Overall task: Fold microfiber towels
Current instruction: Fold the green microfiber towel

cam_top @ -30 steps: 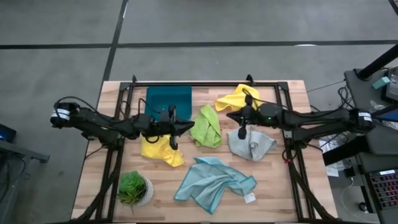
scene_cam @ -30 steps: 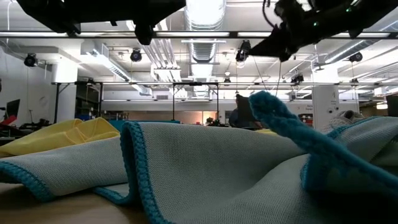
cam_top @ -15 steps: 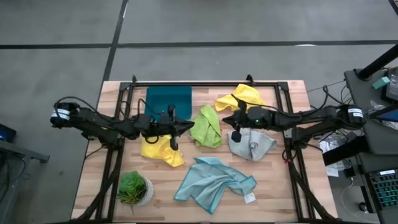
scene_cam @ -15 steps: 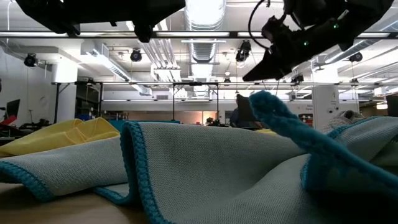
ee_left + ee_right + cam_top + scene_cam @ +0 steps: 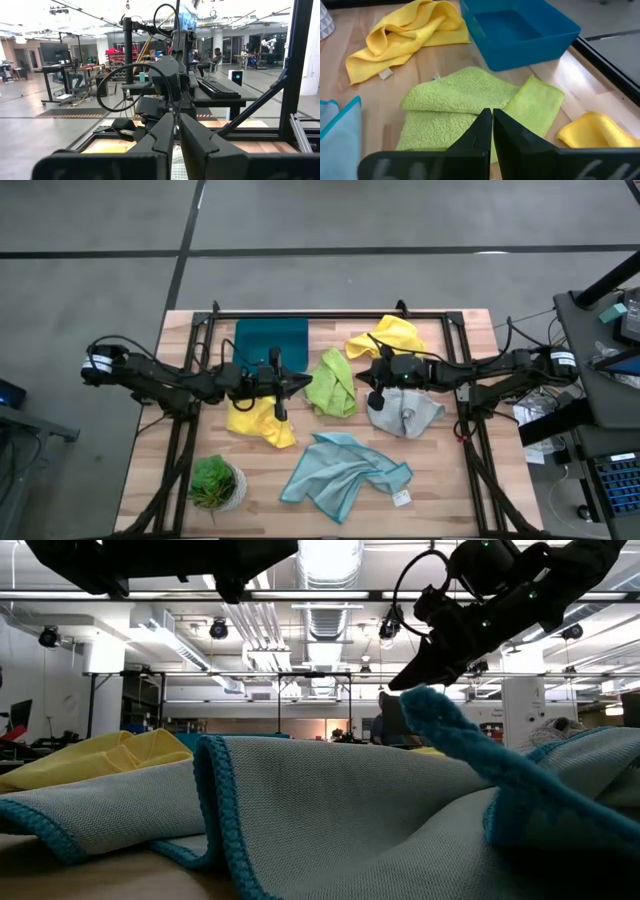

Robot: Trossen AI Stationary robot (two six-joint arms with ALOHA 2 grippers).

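Hovering with jaws pressed together, the right gripper [image 5: 372, 376] pointed at the lime green towel [image 5: 333, 384] mid-table, seemingly above it without touching, while the left gripper [image 5: 303, 383], also closed and empty, waited beside a yellow towel [image 5: 260, 420] near the teal tray [image 5: 271, 338].

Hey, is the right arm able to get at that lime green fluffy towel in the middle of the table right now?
Probably yes. The right tool, shut, hangs just beside the lime green fluffy towel, pointing at it in the right wrist view, and nothing lies between them. It would need to open first.
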